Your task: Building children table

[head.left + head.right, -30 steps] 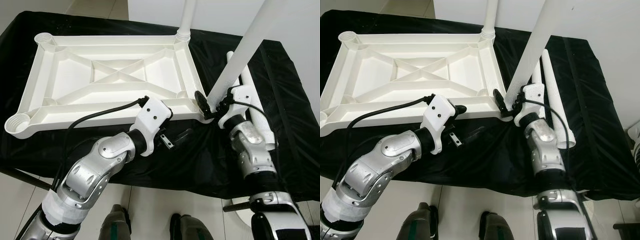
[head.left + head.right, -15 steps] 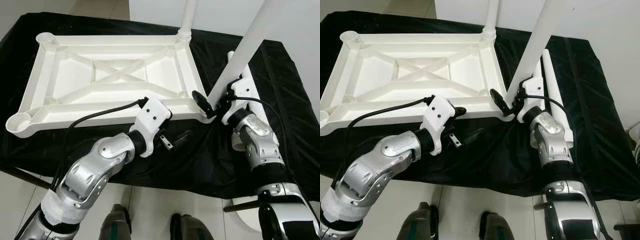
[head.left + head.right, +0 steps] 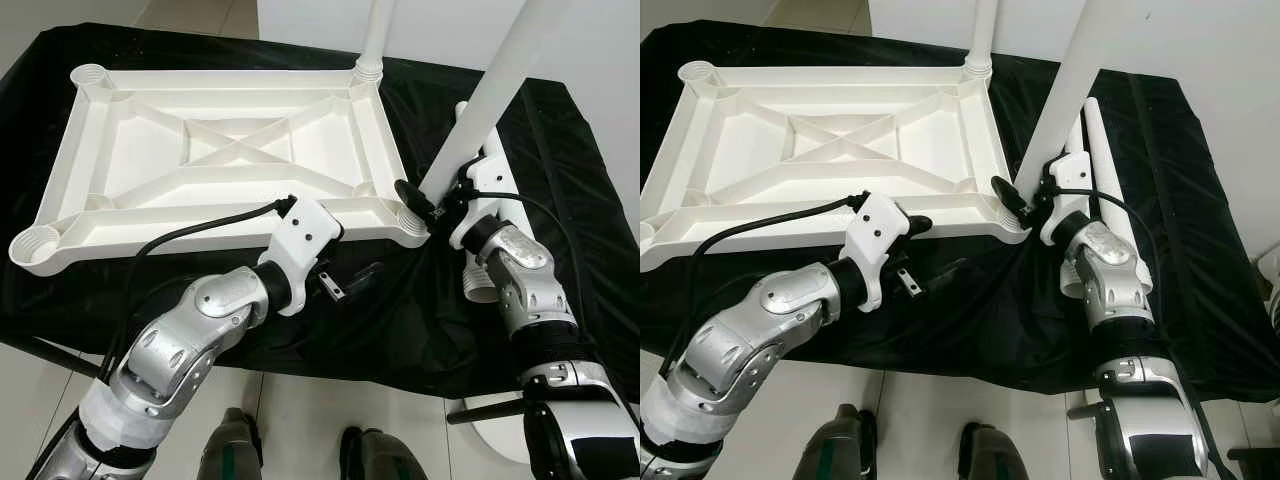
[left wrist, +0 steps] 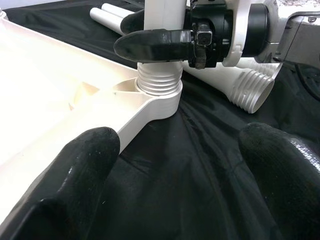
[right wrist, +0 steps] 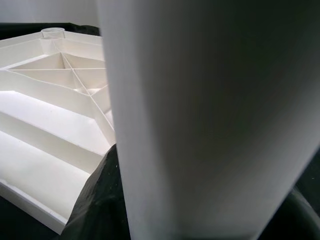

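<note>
Left eye view, centre right of the frame: right gripper (image 3: pixel 425 205) fingers clamp the white leg (image 3: pixel 480 110) standing upright in the near-right corner socket of the upturned tabletop (image 3: pixel 215 160) on the black-draped counter (image 3: pixel 560 170), while left gripper (image 3: pixel 350 280) waits spread wide below it.

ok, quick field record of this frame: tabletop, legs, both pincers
tabletop: white tabletop upside down on the black cloth
legs fitted: far leg standing in the far right corner socket
leg in work: near leg upright, threaded end at the near right corner socket
spare legs: lying on the cloth by the right arm
right pincer: shut on the near leg, low down
left pincer: open, over the cloth beside the tabletop's near edge
</note>
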